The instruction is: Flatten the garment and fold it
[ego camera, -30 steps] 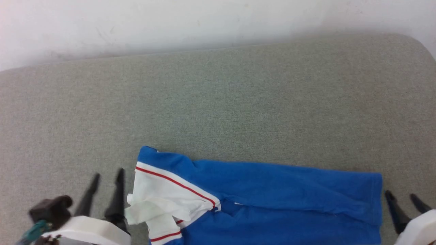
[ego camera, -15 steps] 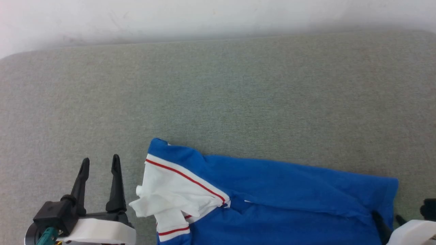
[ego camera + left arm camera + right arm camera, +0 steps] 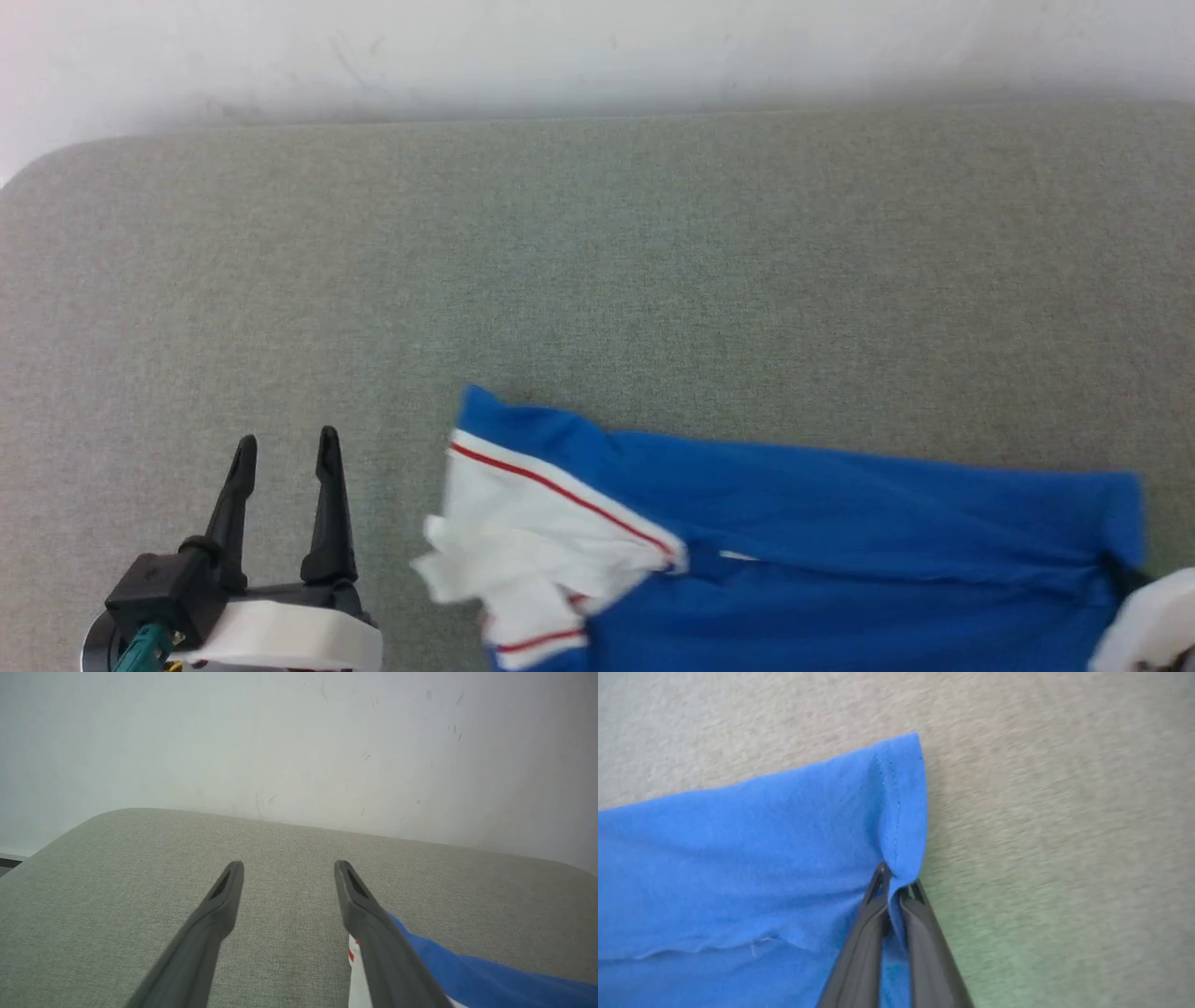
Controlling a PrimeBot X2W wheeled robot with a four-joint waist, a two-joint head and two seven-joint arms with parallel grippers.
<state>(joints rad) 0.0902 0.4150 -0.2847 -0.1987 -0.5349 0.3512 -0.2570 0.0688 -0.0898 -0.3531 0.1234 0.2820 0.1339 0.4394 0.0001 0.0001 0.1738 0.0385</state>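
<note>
Left of the garment (image 3: 840, 541), the left end effector (image 3: 286, 437) is released as before, fingers spread and holding nothing. The garment lies on the grey tabletop (image 3: 597, 261) with its crumpled white sleeve (image 3: 523, 541) on the left. It seems to have slid slightly rightward, widening the gap to the left end effector. At the garment's right edge, the right end effector (image 3: 899, 877), open beside the hem (image 3: 901, 812) a second ago, now grasps that blue hem. Flattening has likely begun, but the sleeve end is still unheld.
</note>
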